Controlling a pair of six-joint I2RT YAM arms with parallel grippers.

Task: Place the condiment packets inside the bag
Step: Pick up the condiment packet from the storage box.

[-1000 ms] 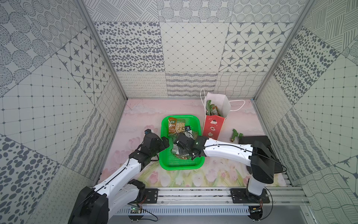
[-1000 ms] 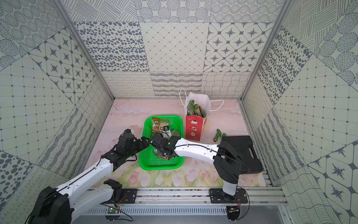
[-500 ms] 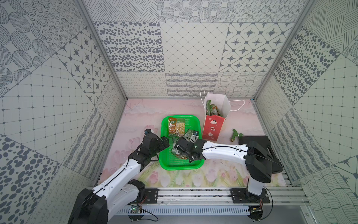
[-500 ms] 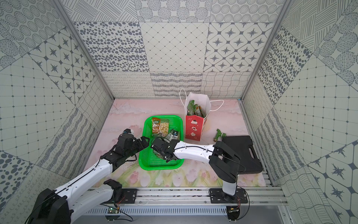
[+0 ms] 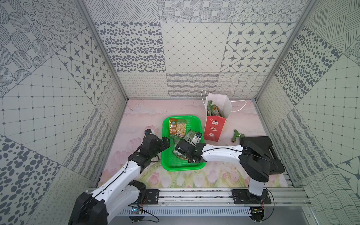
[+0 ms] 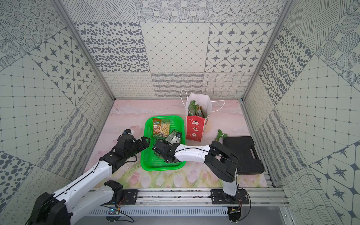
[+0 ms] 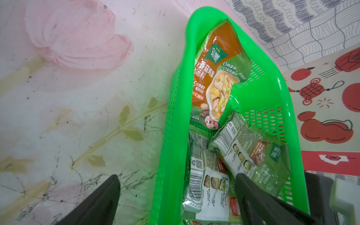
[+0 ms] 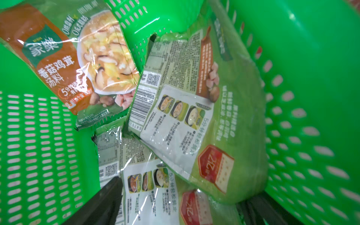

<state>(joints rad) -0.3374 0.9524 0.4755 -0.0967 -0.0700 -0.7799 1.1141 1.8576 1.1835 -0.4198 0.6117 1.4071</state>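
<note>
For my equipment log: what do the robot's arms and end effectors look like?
Left arm and right arm: white tubular links, bulky black joints, thin black cable along each. Left end effector and right end effector: black, tapered.

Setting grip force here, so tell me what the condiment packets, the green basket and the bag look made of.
Condiment packets: thin plastic film, glossy, judging by the creases and the white glare streaks across the print.
Green basket: rigid moulded plastic, shiny, with rows of punched slots in walls and floor.
Bag: probably paper or thin card, matte, standing upright with crisp folded edges.
</note>
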